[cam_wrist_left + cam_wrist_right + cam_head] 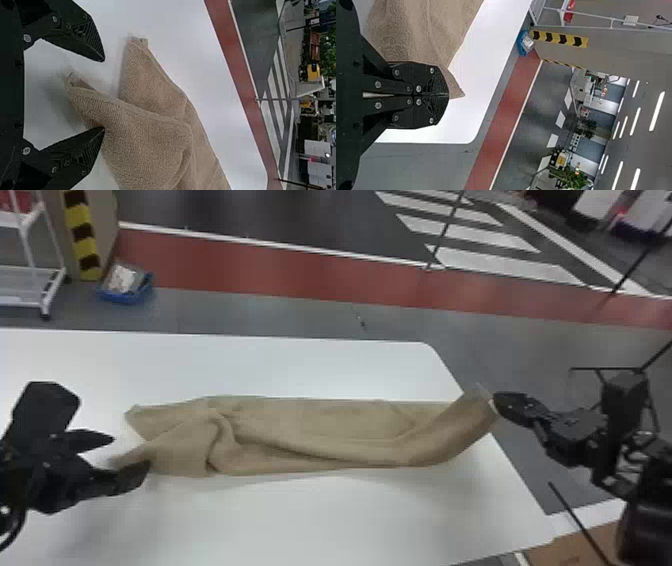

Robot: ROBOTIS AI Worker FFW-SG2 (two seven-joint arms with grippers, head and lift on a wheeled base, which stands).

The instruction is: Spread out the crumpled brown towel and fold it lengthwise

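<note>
One long, rumpled brown towel (320,425) lies across the white table (320,515), stretched from left to right, with heavy folds bunched at its left part and a flatter stretch through the middle. Its right end rises toward the right gripper (495,404), whose fingers are pressed together on a corner of the cloth, near the table's slanting right edge. At the towel's left end, the left gripper (131,453) has its fingers spread apart, with a loose corner of cloth between them. The tabletop is smooth, with a rounded far right corner. Past it runs grey floor (250,312), then a red band (280,280) bordered by a white line, and farther right white crossing stripes (505,265) on dark ground. Beyond the table on the left stand a white rack (47,297) and a yellow-and-black striped guard (82,237), with a blue bin (117,297) on the floor beside them. In the right wrist view, ceiling lights (657,111) glow and a green plant (573,180) stands farther off.
</note>
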